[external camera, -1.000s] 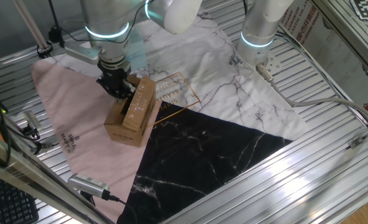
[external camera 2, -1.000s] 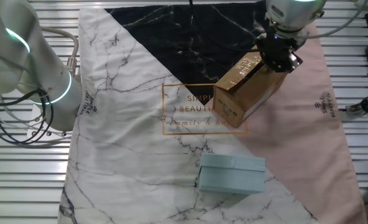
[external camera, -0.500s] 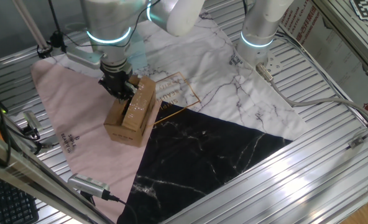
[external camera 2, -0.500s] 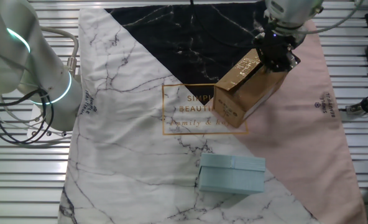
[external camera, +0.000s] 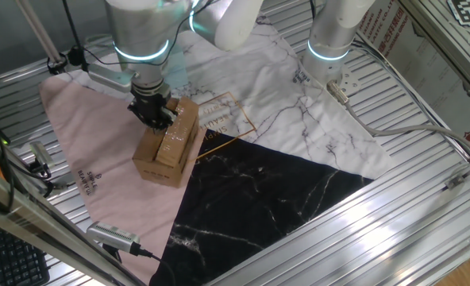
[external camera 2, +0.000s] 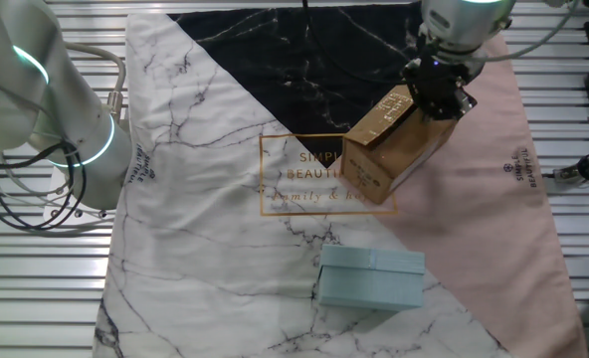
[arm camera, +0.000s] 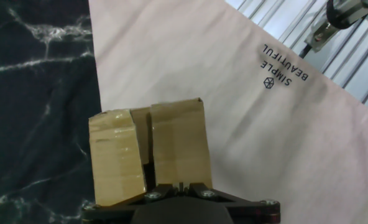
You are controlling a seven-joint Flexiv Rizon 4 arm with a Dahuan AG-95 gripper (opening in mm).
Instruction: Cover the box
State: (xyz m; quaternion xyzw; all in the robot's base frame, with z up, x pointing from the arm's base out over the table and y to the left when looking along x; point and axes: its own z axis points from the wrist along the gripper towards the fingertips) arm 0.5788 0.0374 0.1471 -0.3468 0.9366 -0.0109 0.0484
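The box (external camera: 170, 144) is a small brown cardboard carton that stands tilted on the patchwork cloth where the pink and black panels meet. In the other fixed view the box (external camera 2: 392, 151) shows dark print on its side. My gripper (external camera: 156, 116) sits at the box's upper far edge, over the top flaps, with its fingers together. The other fixed view shows the gripper (external camera 2: 435, 97) at the box's top right corner. In the hand view two taped flaps (arm camera: 176, 144) lie nearly flat side by side with a dark slit between them. There the gripper (arm camera: 149, 188) is shut with nothing held, over the flap to the right of that slit.
A pale teal box (external camera 2: 372, 278) lies on the white marble panel. A second arm's base (external camera: 331, 38) stands at the cloth's far corner and also appears in the other fixed view (external camera 2: 46, 109). Cables and a small mounted camera are on the slatted table around the cloth.
The gripper has shifted slightly along the box's top edge toward the middle of the flaps. The box has stayed in place.
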